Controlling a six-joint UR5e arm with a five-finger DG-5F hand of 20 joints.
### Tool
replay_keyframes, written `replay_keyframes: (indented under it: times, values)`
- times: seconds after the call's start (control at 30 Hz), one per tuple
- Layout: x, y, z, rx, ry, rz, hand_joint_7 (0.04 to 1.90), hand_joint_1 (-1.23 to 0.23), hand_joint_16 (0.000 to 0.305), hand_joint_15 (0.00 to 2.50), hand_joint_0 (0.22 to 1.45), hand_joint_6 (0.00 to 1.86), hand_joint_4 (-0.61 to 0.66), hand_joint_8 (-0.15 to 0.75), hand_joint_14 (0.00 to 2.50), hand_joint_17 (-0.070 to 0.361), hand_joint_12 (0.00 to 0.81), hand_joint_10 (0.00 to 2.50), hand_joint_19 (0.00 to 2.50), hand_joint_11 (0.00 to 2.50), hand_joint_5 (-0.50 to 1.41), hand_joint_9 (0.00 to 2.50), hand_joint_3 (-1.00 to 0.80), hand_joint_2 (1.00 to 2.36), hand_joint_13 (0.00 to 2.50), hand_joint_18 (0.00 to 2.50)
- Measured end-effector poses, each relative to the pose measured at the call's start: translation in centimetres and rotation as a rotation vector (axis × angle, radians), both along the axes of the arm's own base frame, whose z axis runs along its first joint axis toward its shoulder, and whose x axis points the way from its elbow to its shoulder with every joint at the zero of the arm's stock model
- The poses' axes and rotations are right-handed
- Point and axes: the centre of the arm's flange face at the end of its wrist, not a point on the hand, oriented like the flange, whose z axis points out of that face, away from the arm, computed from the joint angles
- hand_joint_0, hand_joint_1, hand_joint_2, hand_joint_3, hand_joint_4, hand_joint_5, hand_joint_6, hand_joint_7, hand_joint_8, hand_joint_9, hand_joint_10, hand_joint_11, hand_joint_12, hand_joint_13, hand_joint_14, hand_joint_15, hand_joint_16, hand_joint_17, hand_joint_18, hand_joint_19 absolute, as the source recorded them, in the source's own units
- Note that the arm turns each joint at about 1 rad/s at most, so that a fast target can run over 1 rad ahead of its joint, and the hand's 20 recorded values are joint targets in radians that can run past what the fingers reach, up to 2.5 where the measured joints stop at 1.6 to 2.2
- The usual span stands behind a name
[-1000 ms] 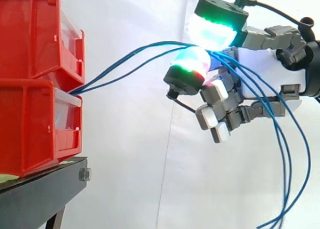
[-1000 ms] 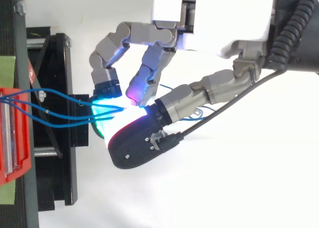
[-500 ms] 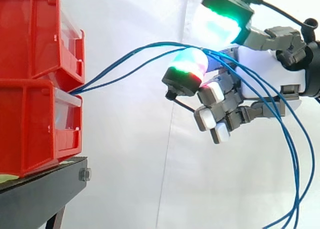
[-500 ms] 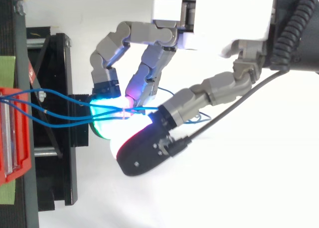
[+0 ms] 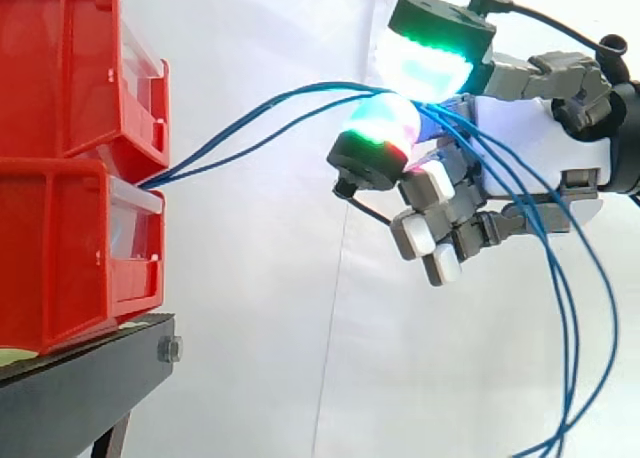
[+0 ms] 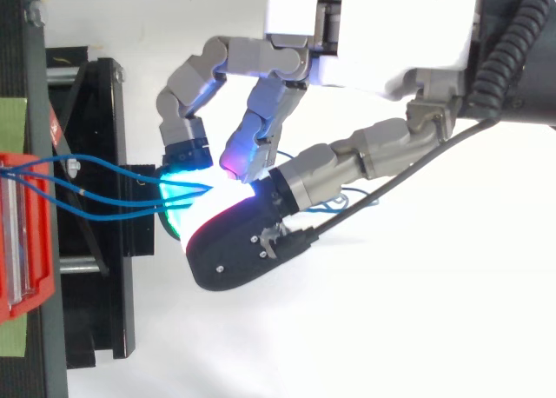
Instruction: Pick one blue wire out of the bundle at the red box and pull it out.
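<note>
Side view: hand (image 5: 530,143) at upper right, closed on blue wires (image 5: 240,120), pinched between two glowing pads (image 5: 425,63). Wires left the gap between stacked red bins (image 5: 70,178), rose to the pinch, then drooped past the palm to lower right.
Top view: wires ran from the bins at left edge over black stand (image 6: 95,311) to the pads

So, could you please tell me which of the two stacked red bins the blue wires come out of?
The lower red bin: the blue wires leave the opening at its top front, just beneath the base of the upper red bin.
</note>
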Motion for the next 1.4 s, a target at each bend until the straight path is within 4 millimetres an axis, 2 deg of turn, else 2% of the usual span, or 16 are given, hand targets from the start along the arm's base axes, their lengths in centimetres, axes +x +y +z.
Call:
replay_keyframes:
  times: [0.13,0.17,0.27,0.37,0.5,0.53,0.6,0.73,0.8,0.9,1.03,1.2,1.4]
  values:
    - [-0.01,-0.02,-0.01,0.0,0.001,0.0,1.09,-0.9,0.052,0.55,0.66,0.95,0.08,0.364,0.02,0.117,0.431,0.01,0.53,0.66,-0.13,1.05,-0.24,1.02,0.98,0.96]
    - [-0.01,-0.03,-0.01,0.0,0.001,0.0,1.07,-0.91,0.052,0.54,0.67,0.95,0.09,0.357,0.02,0.116,0.432,0.01,0.53,0.66,-0.14,1.03,-0.26,1.02,0.97,0.95]
    - [-0.02,-0.07,-0.01,0.0,0.001,0.0,0.99,-0.96,0.053,0.54,0.64,0.95,0.17,0.348,0.02,0.119,0.43,0.01,0.52,0.65,-0.16,0.95,-0.49,1.0,0.93,0.91]
    - [-0.03,-0.11,-0.02,0.0,0.002,0.0,0.95,-0.93,0.055,0.53,0.57,0.95,0.19,0.351,0.02,0.124,0.435,0.02,0.52,0.65,-0.17,0.93,-0.5,1.0,0.91,0.9]
    - [-0.03,-0.11,-0.03,-0.001,0.002,0.0,0.96,-0.81,0.061,0.54,0.47,0.94,0.2,0.38,0.02,0.138,0.461,0.01,0.53,0.64,-0.15,0.97,-0.5,1.0,0.92,0.92]
    - [-0.03,-0.12,-0.01,-0.001,0.001,0.0,0.95,-0.73,0.063,0.54,0.45,0.94,0.2,0.386,0.02,0.142,0.47,0.01,0.55,0.63,-0.15,0.98,-0.5,1.0,0.93,0.93]
    - [-0.03,-0.13,-0.02,-0.002,0.001,0.0,1.0,-0.6,0.063,0.54,0.46,0.92,0.2,0.404,0.02,0.142,0.47,0.01,0.56,0.63,-0.13,1.05,-0.5,1.0,0.95,0.94]
    - [-0.03,-0.14,-0.01,-0.003,0.001,0.0,1.09,-0.47,0.057,0.54,0.53,0.91,0.19,0.394,0.02,0.128,0.453,0.01,0.59,0.63,-0.11,1.14,-0.5,1.0,0.98,0.92]
    - [-0.03,-0.14,-0.01,-0.003,0.001,-0.001,1.12,-0.49,0.055,0.53,0.57,0.9,0.19,0.384,0.02,0.123,0.439,0.01,0.59,0.64,-0.1,1.16,-0.5,1.0,0.98,0.92]
    - [-0.03,-0.14,-0.01,-0.003,0.001,0.0,1.19,-0.6,0.052,0.57,0.58,0.9,0.18,0.394,0.02,0.117,0.434,0.02,0.59,0.85,-0.08,1.34,-0.34,1.01,1.04,0.98]
    - [-0.03,-0.13,-0.02,-0.003,0.002,0.0,1.22,-0.7,0.05,0.58,0.58,0.9,0.17,0.392,0.02,0.114,0.437,0.02,0.57,0.84,-0.07,1.3,-0.27,1.02,1.05,0.99]
    - [-0.03,-0.13,-0.02,-0.004,0.001,0.0,1.23,-0.79,0.05,0.58,0.6,0.9,0.17,0.389,0.02,0.113,0.43,0.02,0.57,0.83,-0.07,1.26,-0.25,1.02,1.05,0.99]
    - [-0.02,-0.13,-0.03,-0.004,0.001,0.0,1.16,-0.89,0.05,0.58,0.63,0.92,0.16,0.373,0.02,0.113,0.429,0.02,0.55,0.8,-0.1,1.18,-0.34,1.01,1.01,0.96]
